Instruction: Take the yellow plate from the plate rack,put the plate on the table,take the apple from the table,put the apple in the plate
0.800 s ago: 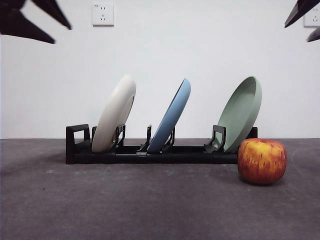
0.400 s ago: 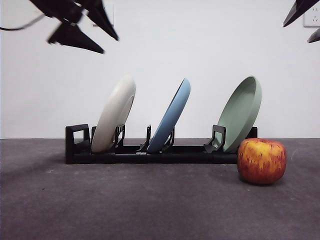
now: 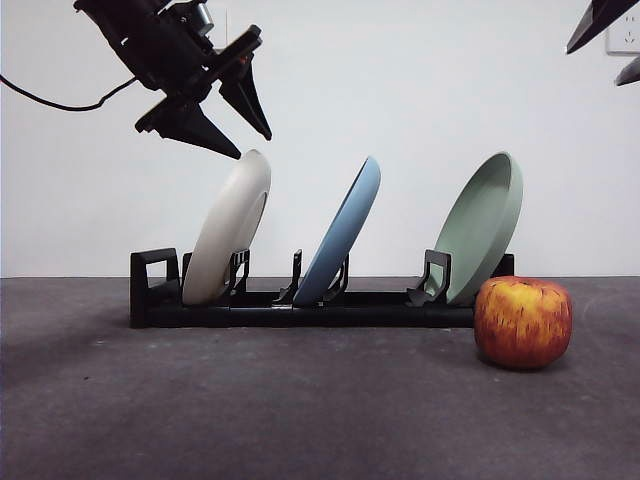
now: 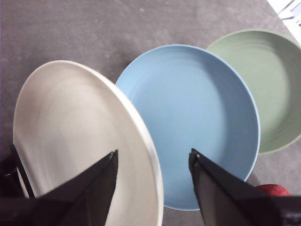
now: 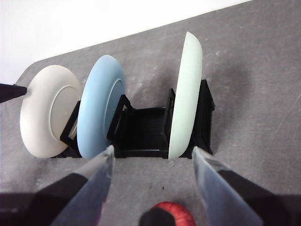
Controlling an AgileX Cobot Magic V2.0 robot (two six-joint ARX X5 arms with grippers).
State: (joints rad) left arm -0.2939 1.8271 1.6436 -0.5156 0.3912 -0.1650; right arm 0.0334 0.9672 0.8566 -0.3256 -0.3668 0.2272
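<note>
Three plates stand tilted in the plate rack, one apple sits on the tabletop, and two end effectors show. Taking the rack as landmark: the yellow plate leans in the slot at one end, the light blue plate in the middle slot, and the sage green plate at the other end. The yellow plate is pale cream, matte, wide and shallow with a low raised rim. The apple, red with yellow-orange streaks, rests just in front of the rack's green-plate end.

The left end effector hangs just above the yellow plate's top edge, its jaws spread apart with the rim lying between them in the left wrist view. The right end effector waits high and off to the right, past the rack's green-plate end, with its jaws apart, gripping nothing.
</note>
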